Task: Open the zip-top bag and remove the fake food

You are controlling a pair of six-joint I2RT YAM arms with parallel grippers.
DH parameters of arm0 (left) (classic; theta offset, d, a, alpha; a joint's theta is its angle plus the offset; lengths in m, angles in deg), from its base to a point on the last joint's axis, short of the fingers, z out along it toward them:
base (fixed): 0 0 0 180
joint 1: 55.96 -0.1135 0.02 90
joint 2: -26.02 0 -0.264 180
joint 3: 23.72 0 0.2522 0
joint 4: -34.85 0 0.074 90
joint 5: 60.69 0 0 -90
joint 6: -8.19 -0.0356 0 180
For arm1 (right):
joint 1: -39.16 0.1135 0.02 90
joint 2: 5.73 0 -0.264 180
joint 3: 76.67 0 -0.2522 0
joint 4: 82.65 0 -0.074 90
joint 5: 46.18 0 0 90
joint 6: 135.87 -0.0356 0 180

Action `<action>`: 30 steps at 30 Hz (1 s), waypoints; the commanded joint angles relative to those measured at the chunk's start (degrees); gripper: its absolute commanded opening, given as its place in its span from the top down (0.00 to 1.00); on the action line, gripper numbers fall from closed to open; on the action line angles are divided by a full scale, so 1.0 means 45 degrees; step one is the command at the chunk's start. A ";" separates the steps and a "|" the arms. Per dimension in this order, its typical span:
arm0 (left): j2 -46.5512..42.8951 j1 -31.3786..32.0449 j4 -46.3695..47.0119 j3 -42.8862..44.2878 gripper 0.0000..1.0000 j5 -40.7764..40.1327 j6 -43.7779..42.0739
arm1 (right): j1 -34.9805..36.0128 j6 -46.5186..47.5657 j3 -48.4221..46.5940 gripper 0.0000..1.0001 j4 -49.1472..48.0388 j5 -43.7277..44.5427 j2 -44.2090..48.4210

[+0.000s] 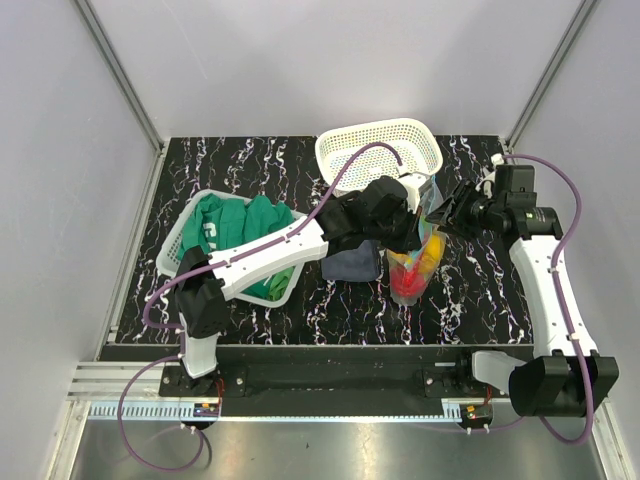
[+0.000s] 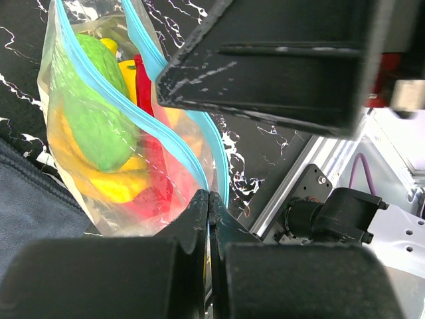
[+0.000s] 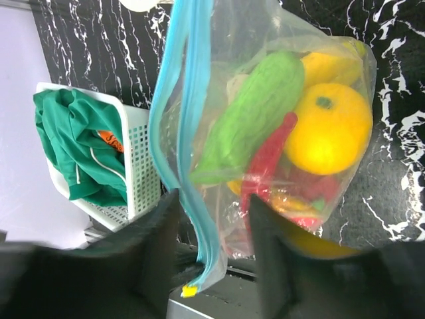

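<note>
We're opening the bag (image 3: 265, 133): left gripper (image 2: 209, 199), jaws closed, pinches its strip (image 2: 99, 86); right gripper's (image 3: 212, 203) parted jaws straddle the strip and should clamp next.

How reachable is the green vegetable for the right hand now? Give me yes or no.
Probably no. The green vegetable sits inside the zip-top bag, behind plastic. The right hand straddles the teal zip strip at the mouth, which looks only narrowly parted.

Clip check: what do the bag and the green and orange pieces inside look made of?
The zip-top bag: thin clear plastic film, creased and glinting, with a teal zip strip. The green vegetable and round orange fruit: probably soft plush fabric, matte and slightly fuzzy.
</note>
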 commanded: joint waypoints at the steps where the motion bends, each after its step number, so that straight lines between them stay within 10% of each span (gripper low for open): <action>1: -0.0227 0.0014 0.0605 0.0465 1.00 0.0237 -0.0038 | -0.0003 0.0256 0.0374 0.55 -0.0883 -0.0372 -0.0281; 7: -0.0617 0.0014 0.0546 0.0697 1.00 0.0430 -0.0389 | -0.0003 0.0744 0.0356 1.00 -0.0944 -0.0665 -0.0282; 17: -0.0150 0.0366 0.1717 0.2044 0.80 0.0315 -0.0371 | 0.0016 0.0627 -0.0288 1.00 0.1340 -0.0529 0.1280; 30: 0.1276 -0.0141 0.1367 0.2613 0.91 -0.0838 0.0626 | 0.0016 0.1252 -0.1148 1.00 0.2534 0.0076 0.1828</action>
